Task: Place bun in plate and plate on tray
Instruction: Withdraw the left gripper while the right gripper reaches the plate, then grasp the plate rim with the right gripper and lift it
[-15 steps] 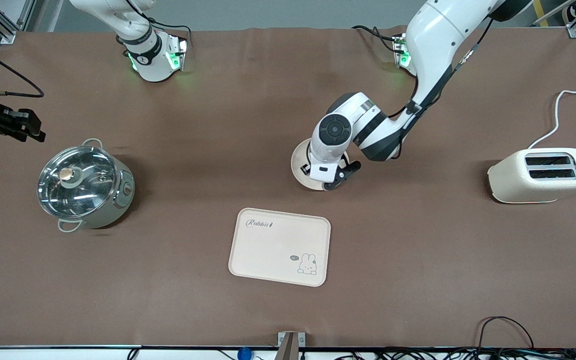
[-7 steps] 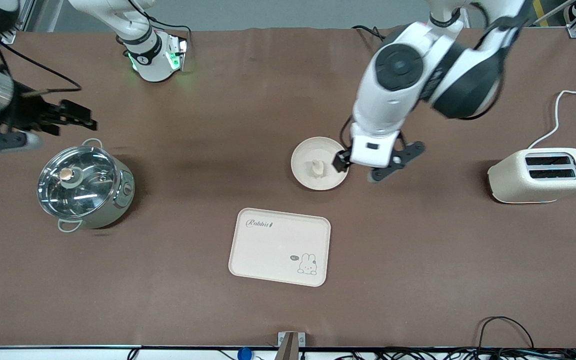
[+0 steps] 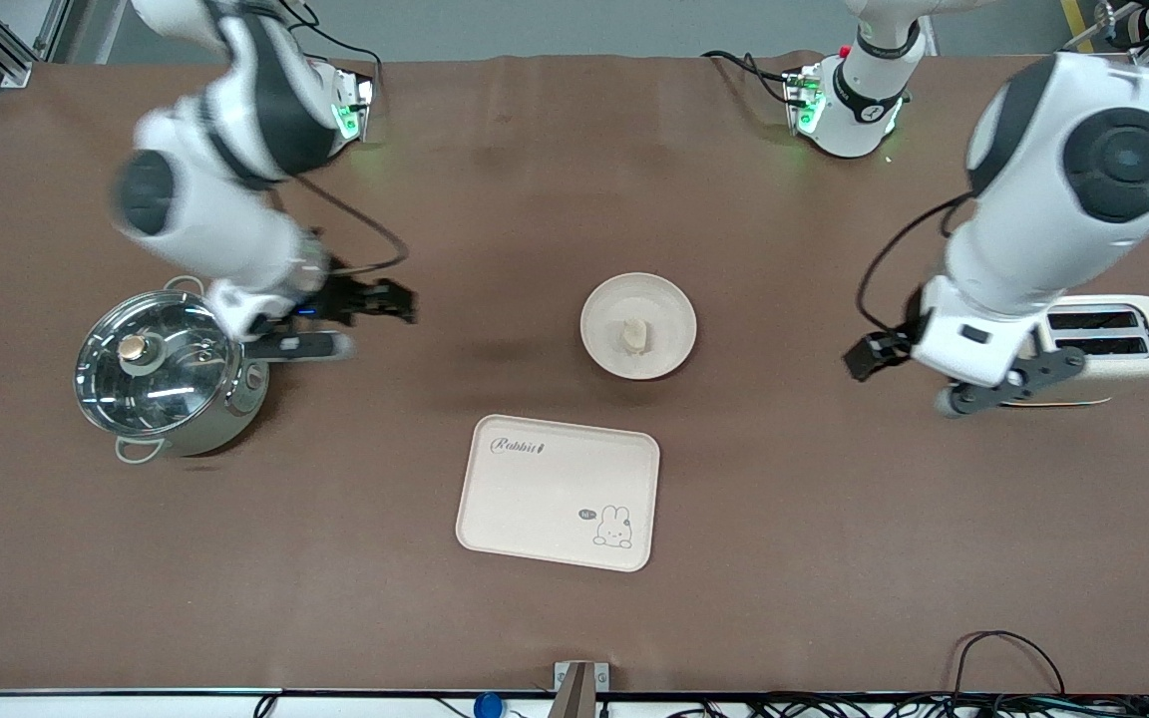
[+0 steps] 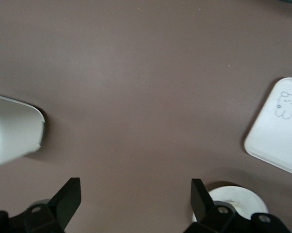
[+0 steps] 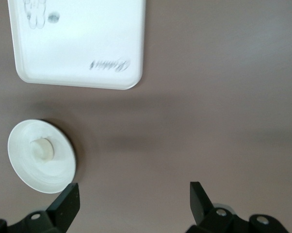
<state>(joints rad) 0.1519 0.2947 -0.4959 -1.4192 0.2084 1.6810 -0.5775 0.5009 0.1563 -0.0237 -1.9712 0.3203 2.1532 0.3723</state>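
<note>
The bun (image 3: 634,334) lies in the middle of the round plate (image 3: 669,304), which rests on the brown table farther from the front camera than the tray (image 3: 535,499). The tray holds nothing. My left gripper (image 3: 909,382) is open and empty, up in the air beside the toaster, well off the plate. My right gripper (image 3: 360,324) is open and empty beside the pot. The right wrist view shows the tray (image 5: 78,41), the plate (image 5: 22,167) and the bun (image 5: 41,149). The left wrist view shows the tray's corner (image 4: 282,131) and the plate's edge (image 4: 238,196).
A steel pot (image 3: 168,369) with a glass lid stands toward the right arm's end of the table. A cream toaster (image 3: 1083,349) with a white cord stands toward the left arm's end; it also shows in the left wrist view (image 4: 10,128). Cables lie along the front edge.
My left gripper let go of the bun in the plate, rose and swung away to the toaster. My right arm came in from the table's end to beside the pot.
</note>
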